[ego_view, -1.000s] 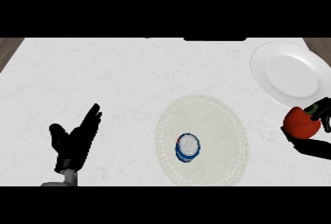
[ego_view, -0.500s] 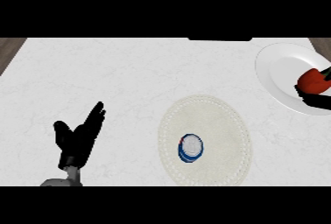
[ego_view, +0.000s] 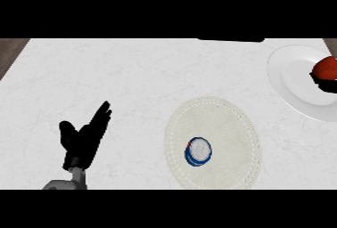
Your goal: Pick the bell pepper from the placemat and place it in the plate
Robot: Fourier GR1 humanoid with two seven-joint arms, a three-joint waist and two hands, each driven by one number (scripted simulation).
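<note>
Near left: left hand [ego_view: 84, 139] resting, fingers straight and apart, holding nothing.

Near centre: placemat [ego_view: 227, 113], one small blue-and-white can [ego_view: 199, 151] on it. No pepper on the mat.

Far right: plate [ego_view: 295, 89], cut by the right edge. Pepper [ego_view: 326, 67] sits over the plate's right part; resting or just above, cannot tell. Right hand [ego_view: 324, 84] touches the pepper's near side and is mostly out of frame; clasped or let go, cannot tell.

Progress: pick and carry look done. Left to do, likely: release and withdraw.

Count: one pepper, one plate, one placemat, one can, two hands.
</note>
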